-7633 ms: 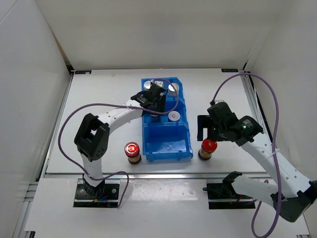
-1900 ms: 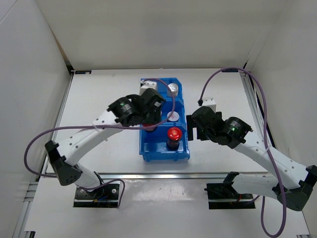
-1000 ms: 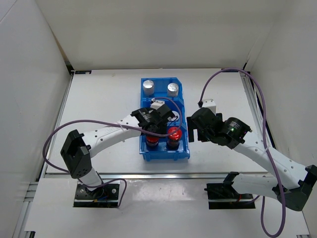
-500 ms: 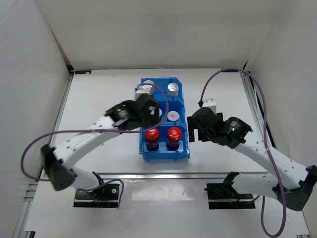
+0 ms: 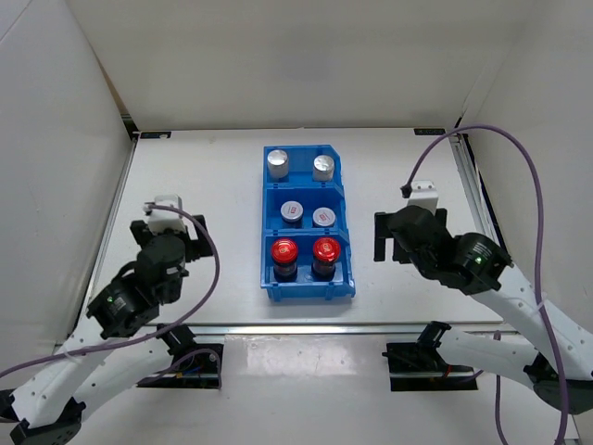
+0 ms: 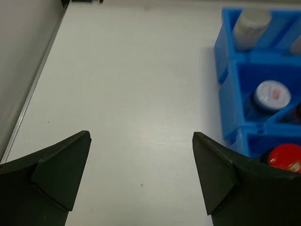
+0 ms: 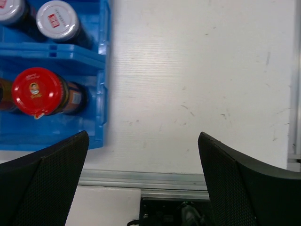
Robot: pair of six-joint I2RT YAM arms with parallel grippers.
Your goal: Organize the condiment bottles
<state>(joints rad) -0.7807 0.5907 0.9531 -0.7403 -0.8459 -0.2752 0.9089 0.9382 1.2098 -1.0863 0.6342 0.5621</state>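
**Top external.** I see the blue bin (image 5: 263,243) standing mid-table with all six bottles inside, sorted by kind. The two silver-capped cylinders (image 5: 278,164) (image 5: 323,167) stand in the far compartment. The two white-lidded jars (image 5: 292,212) (image 5: 323,216) stand in the middle one. The two red-capped jars (image 5: 283,250) (image 5: 325,249) stand in the near one. Each pair stands side by side and upright. The left gripper (image 5: 168,230) sits well to the left of the bin and the right gripper (image 5: 389,240) near its right side. Neither touches it. Only this view shows the full count and both arms at once.

**Left wrist.** My left gripper's fingers (image 6: 57,174) are spread wide over bare table (image 6: 136,94), with nothing between them. The bin's left wall (image 6: 226,101) fills the right edge. Past it I see one silver cap, blurred, one white lid (image 6: 272,93) and part of one red cap (image 6: 284,157). The right-hand bottle of each pair is cut off or hidden here.

**Right wrist.** My right gripper's fingers (image 7: 245,184) are likewise apart and empty, over the table just right of the bin. This view looks down at a slant. It shows label print on a white lid (image 7: 58,20) and a round emblem on a red cap (image 7: 36,91), details too small to read from above. The far compartment lies outside the frame.
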